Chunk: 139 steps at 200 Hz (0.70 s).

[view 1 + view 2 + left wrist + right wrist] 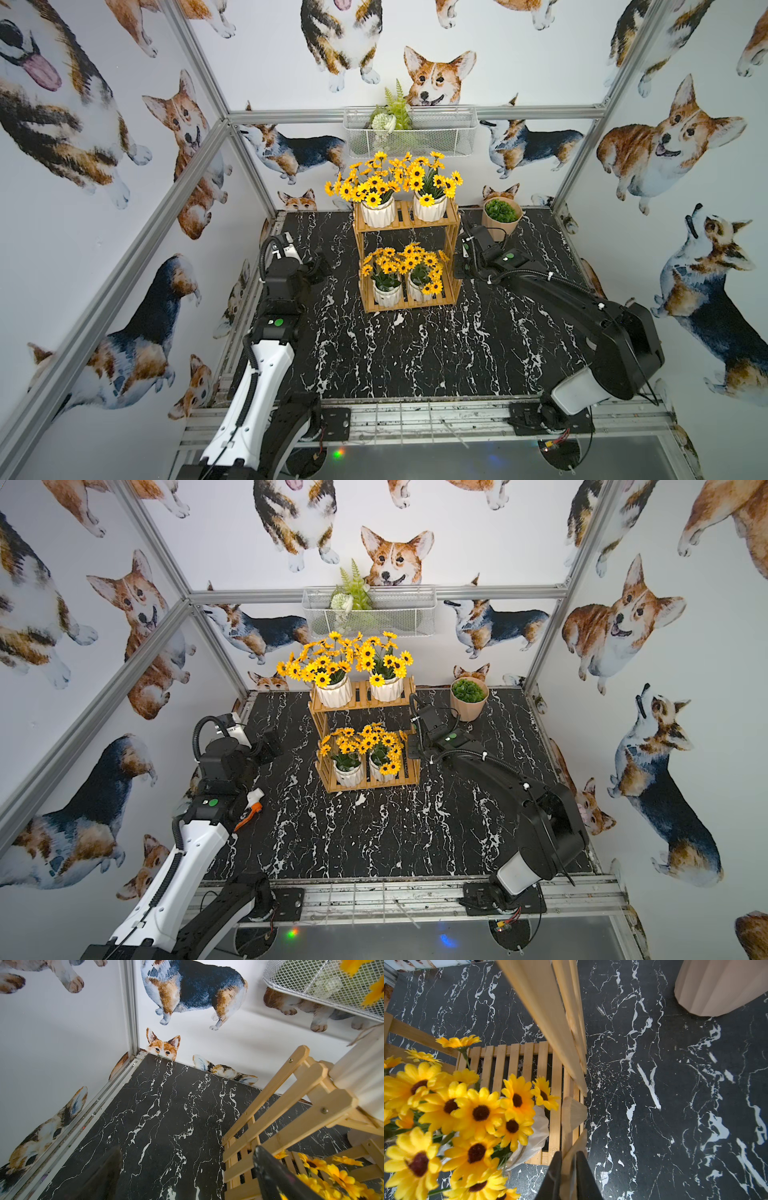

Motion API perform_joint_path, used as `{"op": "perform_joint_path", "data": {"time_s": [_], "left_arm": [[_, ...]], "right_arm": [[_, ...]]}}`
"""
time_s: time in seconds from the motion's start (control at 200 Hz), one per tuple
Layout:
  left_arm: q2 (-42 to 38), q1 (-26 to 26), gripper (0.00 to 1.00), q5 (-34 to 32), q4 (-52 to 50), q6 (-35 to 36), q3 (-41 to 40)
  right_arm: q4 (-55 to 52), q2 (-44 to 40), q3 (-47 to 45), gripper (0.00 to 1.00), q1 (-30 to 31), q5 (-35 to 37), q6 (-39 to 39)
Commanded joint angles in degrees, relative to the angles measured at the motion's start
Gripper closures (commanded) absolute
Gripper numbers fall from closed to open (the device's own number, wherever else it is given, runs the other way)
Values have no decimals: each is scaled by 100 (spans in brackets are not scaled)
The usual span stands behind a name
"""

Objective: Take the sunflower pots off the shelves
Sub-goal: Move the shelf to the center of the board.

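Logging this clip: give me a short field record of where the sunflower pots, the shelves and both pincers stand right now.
shelves: upright on the table
upper sunflower pots: two, on top tier
lower sunflower pots: two, on bottom tier
pots removed: none
right pincer: shut on the shelves' side frame
left pincer: open, beside the shelves, empty

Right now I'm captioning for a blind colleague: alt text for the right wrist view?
The right hand clamps a wooden bar of the shelves; a sunflower pot sits on the lower board beside it, a beige pot farther off on the black marble table.
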Motion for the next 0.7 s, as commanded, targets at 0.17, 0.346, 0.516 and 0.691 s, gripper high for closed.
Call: {"op": "perform_joint_path", "data": {"time_s": [0.17, 0.346, 0.516, 0.691], "left_arm": [[-26, -2, 0, -60, 176, -38, -16], [-23, 3, 0, -58, 208, -47, -31], [-26, 2, 0, -57, 229, -60, -53], [-31, 4, 0, -49, 247, -63, -45]], "right_arm": [[128, -397, -368, 93, -1, 406, 340], [156, -561, -526, 95, 1, 384, 412], [199, -672, -669, 96, 49, 390, 571], [261, -735, -802, 99, 145, 430, 779]]}}
